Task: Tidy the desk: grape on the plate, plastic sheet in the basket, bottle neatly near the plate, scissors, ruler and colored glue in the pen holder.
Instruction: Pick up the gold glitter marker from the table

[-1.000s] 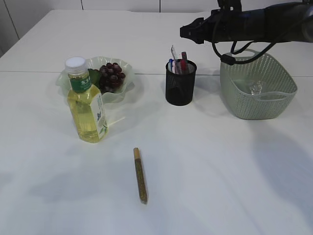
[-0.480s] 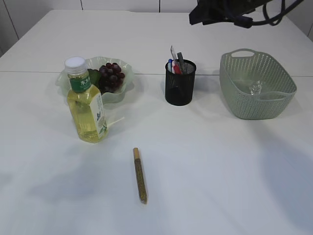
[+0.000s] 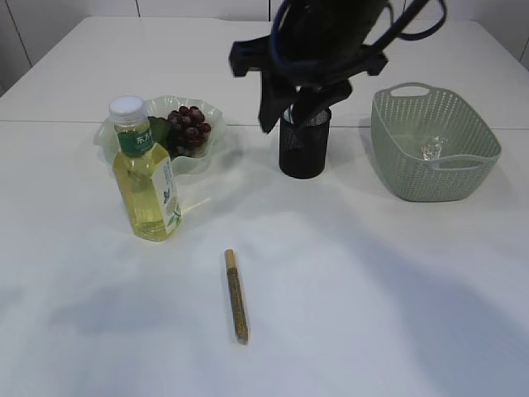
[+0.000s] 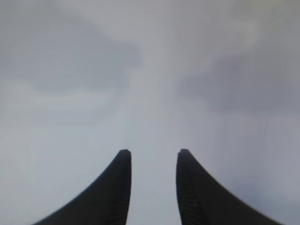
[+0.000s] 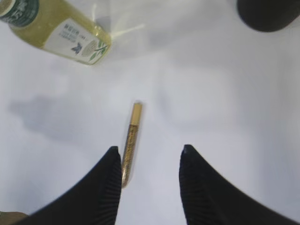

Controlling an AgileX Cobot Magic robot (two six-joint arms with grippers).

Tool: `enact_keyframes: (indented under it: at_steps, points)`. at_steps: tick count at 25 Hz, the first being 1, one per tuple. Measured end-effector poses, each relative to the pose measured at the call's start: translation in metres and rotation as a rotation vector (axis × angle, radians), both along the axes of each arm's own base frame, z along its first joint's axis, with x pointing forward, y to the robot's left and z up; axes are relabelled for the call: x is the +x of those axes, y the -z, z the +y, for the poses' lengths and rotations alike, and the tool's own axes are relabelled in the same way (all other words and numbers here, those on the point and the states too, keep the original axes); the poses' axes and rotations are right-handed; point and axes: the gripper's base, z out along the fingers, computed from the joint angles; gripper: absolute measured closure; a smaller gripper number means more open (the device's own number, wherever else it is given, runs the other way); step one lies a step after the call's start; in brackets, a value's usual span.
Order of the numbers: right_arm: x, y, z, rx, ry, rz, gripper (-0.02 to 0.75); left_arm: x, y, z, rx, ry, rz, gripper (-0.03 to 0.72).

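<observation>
Your right gripper (image 5: 149, 164) hung above the table (image 3: 372, 289) with its jaws apart and empty, and the gold glue stick (image 5: 130, 143) lay flat just beside the left finger, toward the near edge of the surface. In the exterior view that glue stick (image 3: 236, 296) sat alone at the front middle, well apart from everything else. Your left gripper (image 4: 152, 159) also had its jaws apart, holding nothing, over blurred bare surface. The bottle (image 3: 146, 172) stood upright near the left side, just in front of the plate (image 3: 111, 136), filled with yellow liquid, white cap on; its green neck band and white label carried print too small for you to read, though the right wrist view showed a small dark emblem and green leaves on that label. Grapes (image 3: 190, 126) rested on the plate. The black mesh pen holder (image 3: 303, 149) stood toward the far middle, its top hidden by the dark arm (image 3: 318, 41). The basket (image 3: 434, 169) sat toward the far right with a clear plastic sheet (image 3: 431, 149) inside.
</observation>
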Motion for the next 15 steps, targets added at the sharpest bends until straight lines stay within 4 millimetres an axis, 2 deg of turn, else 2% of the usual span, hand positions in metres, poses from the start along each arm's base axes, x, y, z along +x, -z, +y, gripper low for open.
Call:
enact_keyframes:
  at_steps: [3,7,11,15]
  points:
    - [-0.011,0.016,0.030,-0.023,-0.016,0.047,0.402,0.003,-0.001,0.000,0.001,-0.003,-0.031,0.446]
    - [-0.016,0.053,0.062,-0.071,-0.027,0.133,0.402,0.005,-0.002,0.000,0.002,-0.004,-0.057,0.446]
    - [-0.015,0.094,0.082,-0.119,-0.001,0.205,0.402,0.007,-0.002,0.000,0.002,-0.006,-0.076,0.446]
    - [-0.009,0.131,0.089,-0.163,0.050,0.260,0.402,0.006,-0.002,0.000,0.002,-0.006,-0.075,0.446]
